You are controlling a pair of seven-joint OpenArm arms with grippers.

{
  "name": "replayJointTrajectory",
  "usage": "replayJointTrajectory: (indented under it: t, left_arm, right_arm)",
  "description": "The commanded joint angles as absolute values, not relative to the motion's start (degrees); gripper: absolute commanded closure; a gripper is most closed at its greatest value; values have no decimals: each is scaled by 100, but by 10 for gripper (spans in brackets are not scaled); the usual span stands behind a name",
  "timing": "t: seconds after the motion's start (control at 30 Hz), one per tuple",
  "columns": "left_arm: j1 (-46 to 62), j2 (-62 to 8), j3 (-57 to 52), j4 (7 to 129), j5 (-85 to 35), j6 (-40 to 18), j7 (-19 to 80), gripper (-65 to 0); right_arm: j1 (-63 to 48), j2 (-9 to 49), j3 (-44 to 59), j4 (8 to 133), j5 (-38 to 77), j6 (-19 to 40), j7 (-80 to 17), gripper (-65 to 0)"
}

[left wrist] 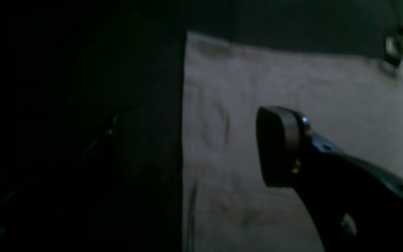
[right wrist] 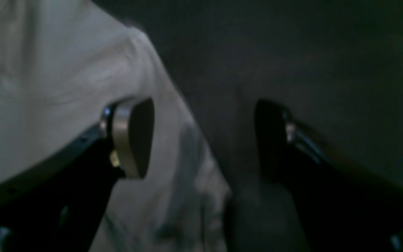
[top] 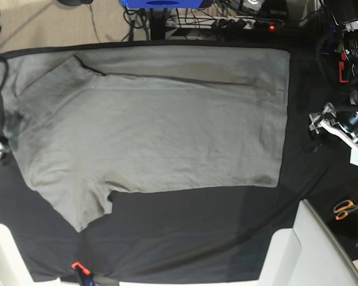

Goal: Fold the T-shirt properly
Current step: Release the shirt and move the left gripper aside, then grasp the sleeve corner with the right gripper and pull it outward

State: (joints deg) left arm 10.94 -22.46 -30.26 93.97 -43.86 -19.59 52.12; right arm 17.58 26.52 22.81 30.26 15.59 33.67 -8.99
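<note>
I see the T-shirt (top: 155,125) flat on the black cloth (top: 197,232), long axis 9-to-3. Right claw (right wrist: 203,138) gapes empty astride its edge; left claw (left wrist: 194,147) seemingly open, empty, hem at 3.

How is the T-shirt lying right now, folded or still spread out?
Mostly spread. The T-shirt lies flat on the black table cloth, one sleeve sticking out; only its far edge looks turned over.
</note>
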Motion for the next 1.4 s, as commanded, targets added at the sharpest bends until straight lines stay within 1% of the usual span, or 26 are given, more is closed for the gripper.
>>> replayJointTrajectory:
  t: [0.0, 0.1, 0.17, 0.4, 0.5, 0.53, 0.57, 0.6, 0.8, 0.9, 1.03, 1.13, 1.23, 1.37]
  left_arm:
    - [1051, -2369, -3081, 9490, -4470, -1991, 5095, -477]
    - [1095, -2378, -3090, 9411, -4470, -1991, 5086, -477]
    - [1112, -2387, -3090, 9314, -4462, -1991, 5086, -476]
    - [1288, -2484, -3090, 9235, -4462, -1991, 5077, -474]
    - [1367, -2475, -3090, 9244, -4462, -1991, 5077, -474]
    - [1376, -2475, -3090, 9244, -4462, -1991, 5077, -474]
    - [1376, -2466, -3090, 9235, -4462, -1991, 5077, -474]
    - [1376, -2457, -3090, 9235, -4462, -1991, 5077, -474]
    - [1376, -2457, -3090, 9235, -4462, -1991, 5077, -474]
    - [1367, -2457, -3090, 9235, -4462, -1991, 5077, -474]
    - [1341, -2448, -3037, 9235, -4462, -1982, 5077, -474]
    - [1332, -2448, -3037, 9235, -4462, -1974, 5077, -474]
    - [1332, -2448, -3029, 9235, -4462, -1974, 5077, -474]
    - [1332, -2448, -3029, 9235, -4462, -1974, 5077, -474]
  right_arm:
    - [2044, 2809, 2220, 2756, 1490, 3407, -488, -428]
    - [2387, 2809, 2079, 1807, 1174, 3398, 198, -428]
    - [2484, 2791, 1974, 1455, 1165, 3398, 488, -428]
    - [2484, 2730, 1455, 1437, 1165, 3371, 567, -428]
    - [2484, 2712, 1323, 1437, 1165, 3363, 567, -423]
    - [2484, 2712, 1288, 1437, 1165, 3363, 567, -413]
    - [2484, 2712, 1253, 1437, 1165, 3363, 567, -383]
    - [2484, 2712, 1235, 1437, 1165, 3363, 567, -336]
    - [2484, 2712, 1270, 1437, 1165, 3363, 558, -3]
    - [2484, 2712, 1279, 1437, 1165, 3363, 558, -9]
    - [2475, 2712, 1297, 1552, 1174, 3363, 549, 0]
    - [2229, 2712, 1297, 2070, 1182, 3363, 444, 0]
    - [1921, 2686, 1323, 2826, 1182, 3363, -31, 0]
    - [1455, 2475, 2018, 3952, 1182, 3363, -778, 0]
